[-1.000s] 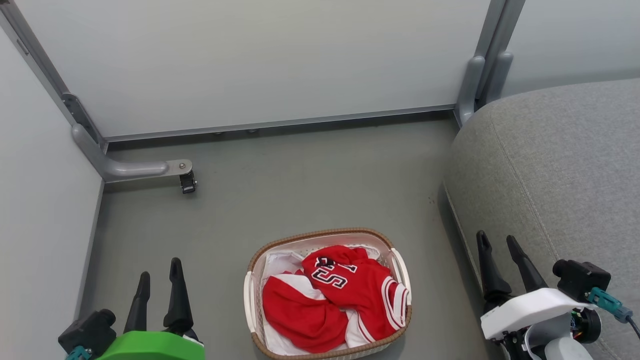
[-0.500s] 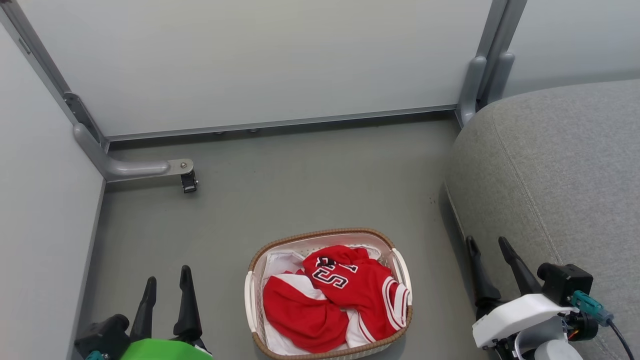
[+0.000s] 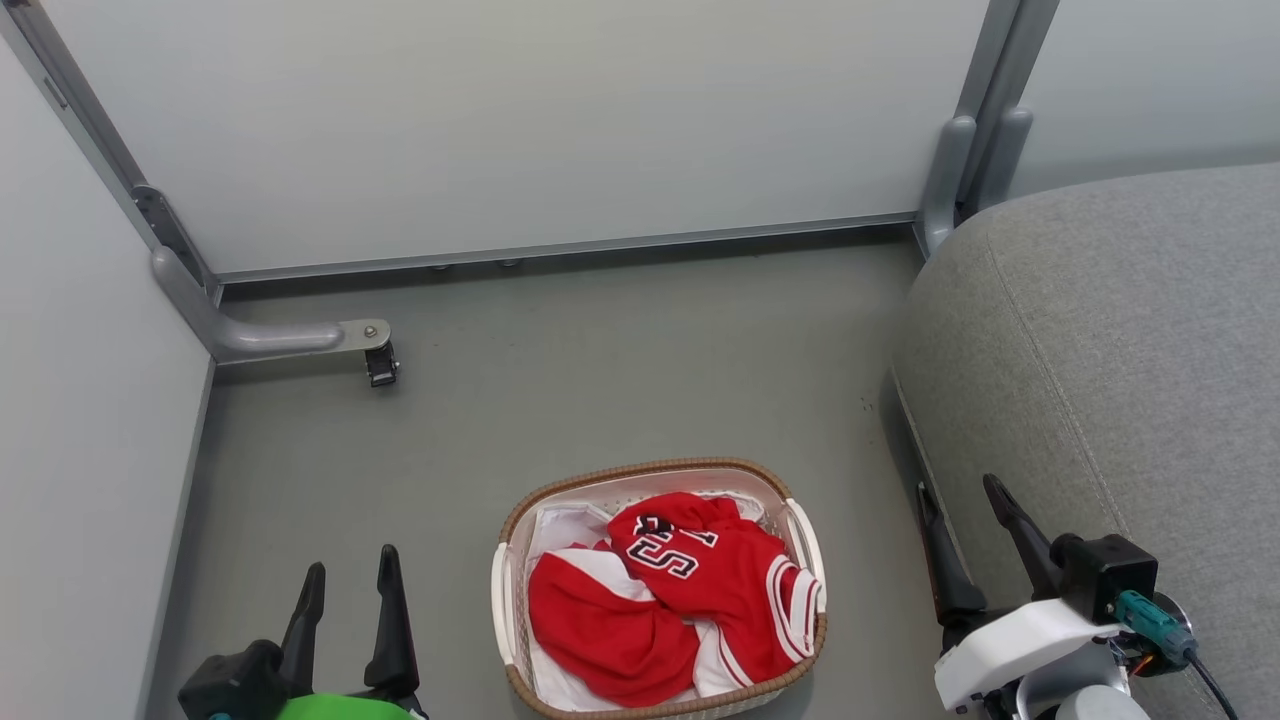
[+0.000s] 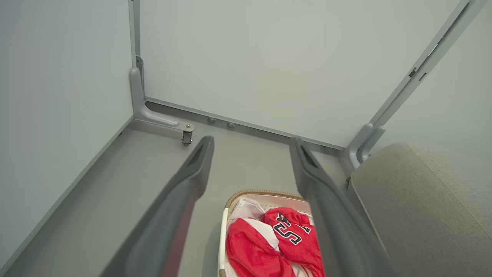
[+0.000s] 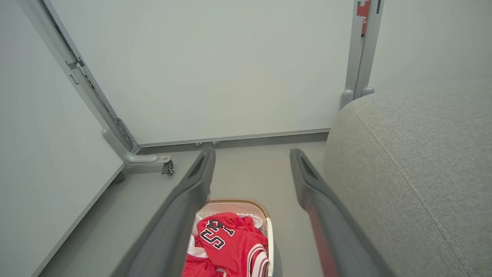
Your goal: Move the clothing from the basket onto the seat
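Red clothing (image 3: 660, 590) heaped in basket (image 3: 640, 468) on floor, beside grey seat (image 3: 1100, 330). Left pincer (image 3: 352, 563), right pincer (image 3: 956, 487) flank basket, both spread, empty. Best: pinch top jersey fold, skip white liner (image 3: 565, 525).

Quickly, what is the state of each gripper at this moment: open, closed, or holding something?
Left gripper: open, jaws apart, holding nothing.
Right gripper: open, jaws apart, holding nothing.
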You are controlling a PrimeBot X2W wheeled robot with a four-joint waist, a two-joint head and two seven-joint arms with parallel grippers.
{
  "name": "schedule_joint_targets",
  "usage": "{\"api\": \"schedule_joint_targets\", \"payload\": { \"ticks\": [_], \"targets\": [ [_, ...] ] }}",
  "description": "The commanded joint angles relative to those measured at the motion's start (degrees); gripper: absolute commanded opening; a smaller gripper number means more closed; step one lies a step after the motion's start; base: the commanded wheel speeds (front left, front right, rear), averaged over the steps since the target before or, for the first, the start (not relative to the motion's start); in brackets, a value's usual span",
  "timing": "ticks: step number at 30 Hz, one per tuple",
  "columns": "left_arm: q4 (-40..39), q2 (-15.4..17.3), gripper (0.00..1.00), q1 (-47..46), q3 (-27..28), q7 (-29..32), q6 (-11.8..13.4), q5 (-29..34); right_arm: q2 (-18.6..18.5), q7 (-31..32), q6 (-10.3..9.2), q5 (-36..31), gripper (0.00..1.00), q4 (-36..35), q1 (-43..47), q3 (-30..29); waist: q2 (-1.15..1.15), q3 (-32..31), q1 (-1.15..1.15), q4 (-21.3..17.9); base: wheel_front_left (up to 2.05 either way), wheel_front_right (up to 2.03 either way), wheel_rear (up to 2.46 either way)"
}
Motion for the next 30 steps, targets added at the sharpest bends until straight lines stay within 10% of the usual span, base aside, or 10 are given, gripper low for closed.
{"api": "schedule_joint_targets", "payload": {
  "ticks": [1,30],
  "targets": [
    [-0.11,0.46,1.00,0.68,-0.09,-0.42,0.51,1.19,-0.37,-0.60,0.02,-1.24,1.00,-0.14,0.69,0.20,0.00,-0.03,0.00,0.01,0.00,0.00,0.00],
    [0.25,0.49,1.00,1.60,-1.34,-1.72,0.66,5.61,-0.42,-1.94,0.01,-5.82,1.00,-0.38,1.05,1.60,0.00,0.27,0.00,0.14,0.00,0.00,0.00]
  ]
}}
